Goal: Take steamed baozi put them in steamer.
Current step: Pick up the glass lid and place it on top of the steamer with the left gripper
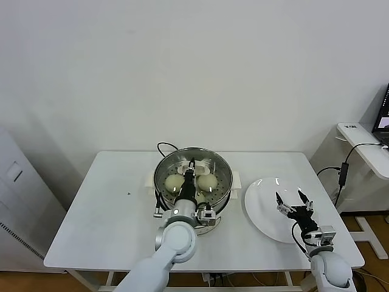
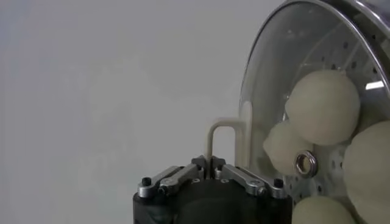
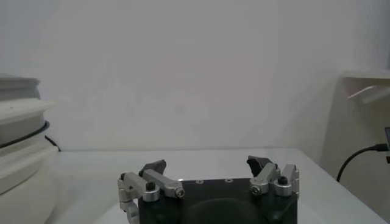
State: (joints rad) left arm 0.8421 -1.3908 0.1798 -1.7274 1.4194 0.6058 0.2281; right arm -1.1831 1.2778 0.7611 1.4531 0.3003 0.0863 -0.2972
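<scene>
The buns (image 1: 207, 181) lie inside the steamer (image 1: 222, 168), at the table's (image 1: 103, 213) far middle. The head view shows three, one on each side of the left gripper (image 1: 191, 167) and a third partly hidden by it; the left wrist view shows four (image 2: 323, 106) through a glass lid (image 2: 268, 91). That gripper reaches in over the steamer's near rim, its jaws closed on the lid's cream handle (image 2: 220, 137), with the lid lying flat on the steamer over the buns. The steamer sits on a white base (image 1: 234, 181), with a black cord (image 1: 163, 146) looping behind it. Right of the steamer, just apart from it, lies a white plate (image 1: 261, 204) near the table's right edge. The right gripper (image 1: 290, 199) hangs over the plate with jaws spread wide, holding nothing. The table's left half is bare.
</scene>
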